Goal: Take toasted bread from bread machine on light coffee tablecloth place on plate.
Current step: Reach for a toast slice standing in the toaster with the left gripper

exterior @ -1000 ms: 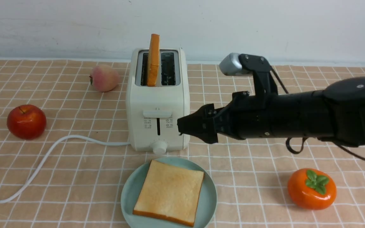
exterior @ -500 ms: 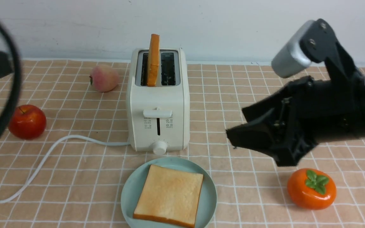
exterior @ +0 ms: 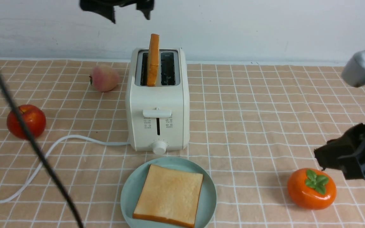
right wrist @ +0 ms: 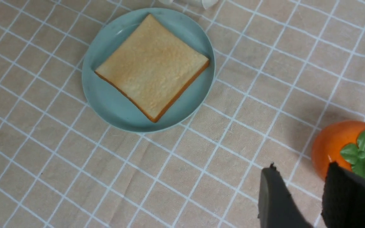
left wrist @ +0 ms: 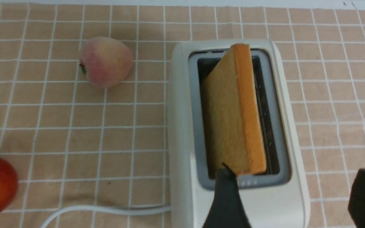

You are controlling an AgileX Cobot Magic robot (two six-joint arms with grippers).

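Observation:
One toasted bread slice [exterior: 153, 60] stands upright in the left slot of the bread machine [exterior: 157, 104] on the light coffee tablecloth [exterior: 249, 110]. A second slice [exterior: 169, 194] lies flat on the plate [exterior: 128, 193] in front of it. My left gripper [exterior: 127, 14] hangs open high above the bread machine. In the left wrist view the slice [left wrist: 233, 110] sits just beyond the open left gripper [left wrist: 293, 171]. My right gripper [exterior: 318, 158] is far right beside the persimmon, its jaws narrowly apart and empty [right wrist: 301, 166], away from the plate [right wrist: 106, 104].
An orange persimmon [exterior: 311, 189] sits near the front right, right by the right fingers [right wrist: 271, 190]. A red apple [exterior: 26, 121] and a peach [exterior: 104, 78] lie left of the bread machine. Its white cord [exterior: 43, 158] runs off left. A black cable [exterior: 27, 133] crosses the left foreground.
My right arm has pulled back from the bread machine's side to the far right, its jaws narrowing. My left gripper has come in at the top, above the bread machine.

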